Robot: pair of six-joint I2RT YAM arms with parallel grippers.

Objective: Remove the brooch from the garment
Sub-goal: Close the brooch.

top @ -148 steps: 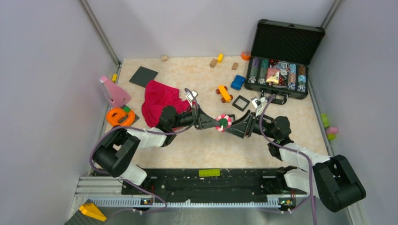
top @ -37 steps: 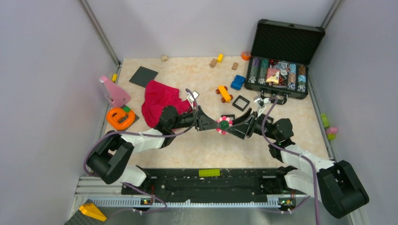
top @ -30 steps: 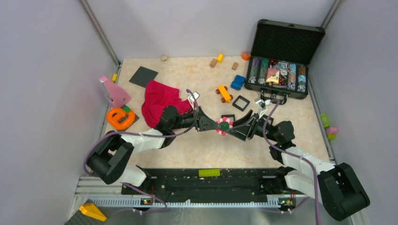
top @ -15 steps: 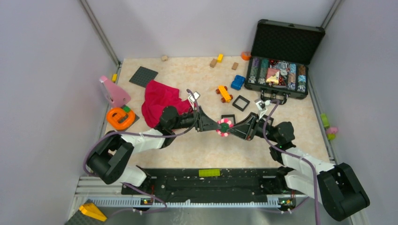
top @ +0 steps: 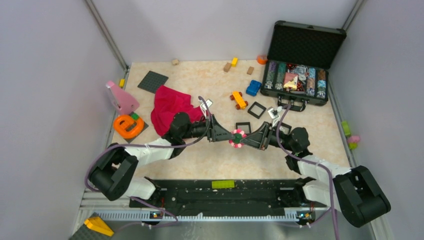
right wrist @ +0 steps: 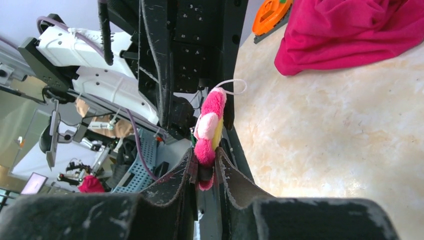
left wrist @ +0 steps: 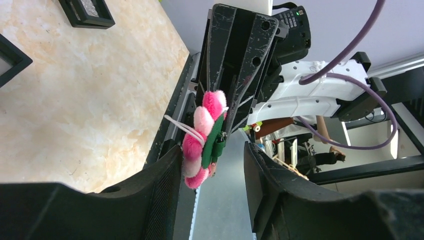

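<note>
The brooch (top: 237,137), a pink-and-white flower disc with a green centre, hangs above the table between the two arms. It is apart from the garment (top: 170,107), a magenta cloth crumpled at the left. My right gripper (top: 244,139) is shut on the brooch's lower edge; in the right wrist view the brooch (right wrist: 210,125) stands up from between the pads of that gripper (right wrist: 205,162). My left gripper (top: 230,136) is open. In the left wrist view the brooch (left wrist: 205,140) lies against one finger of that gripper (left wrist: 211,160), with a clear gap to the other.
An open black case of chips (top: 300,65) stands at the back right. An orange ring toy (top: 128,124) and a pink block (top: 120,97) lie at the left, a grey baseplate (top: 152,81) behind the garment. Toy cars (top: 239,100) and black square frames (top: 257,109) lie mid-table.
My left gripper has opened and let go of the brooch. My right gripper has shut on it. Both arms stay tip to tip.
</note>
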